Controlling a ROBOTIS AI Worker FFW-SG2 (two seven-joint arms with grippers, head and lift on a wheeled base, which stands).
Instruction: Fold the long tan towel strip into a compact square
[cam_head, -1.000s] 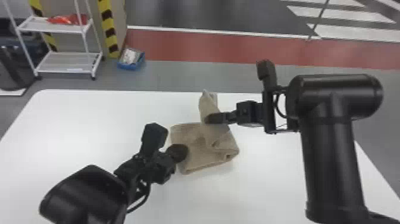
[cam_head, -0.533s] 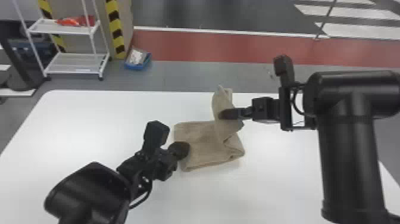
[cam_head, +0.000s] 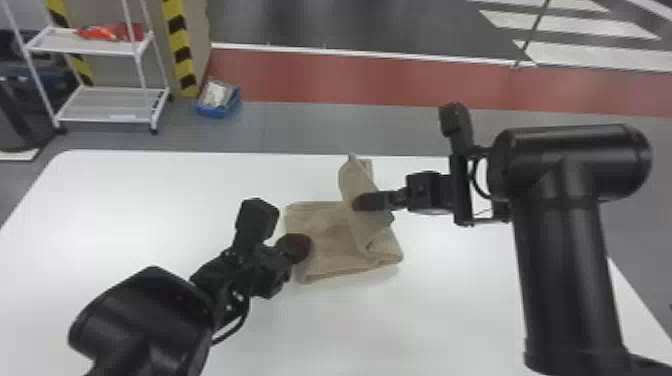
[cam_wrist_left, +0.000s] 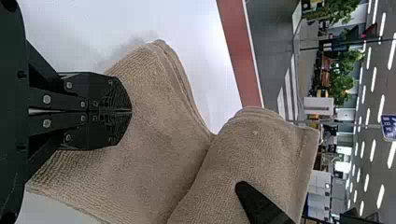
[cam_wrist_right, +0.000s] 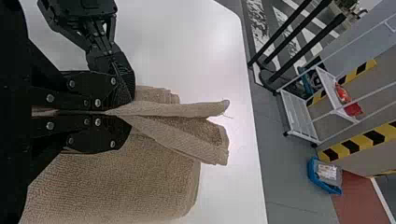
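Head view: the tan towel (cam_head: 327, 227) lies on the white table (cam_head: 160, 200) as a short, layered pad, with a raised flap (cam_head: 356, 175) on its right part; the right gripper (cam_head: 356, 202) has its fingers closed on that flap — cloth runs out from between them in the right wrist view; the left gripper (cam_wrist_left: 131, 111) has its fingers together, tips against the towel by its left edge, no cloth to be seen between them, so it seems to pin rather than pinch. The step looks like a late fold, carrying the flap leftward over the pad; to do it well, the right gripper should keep the flap low and lightly taut, bring its edge square to the pad's far edge, and set it down before letting go; the left should hold the base until the layers settle, then slip out flat — lifting out could drag the fold; the loose ends beyond the right fingers may land crooked and want smoothing.
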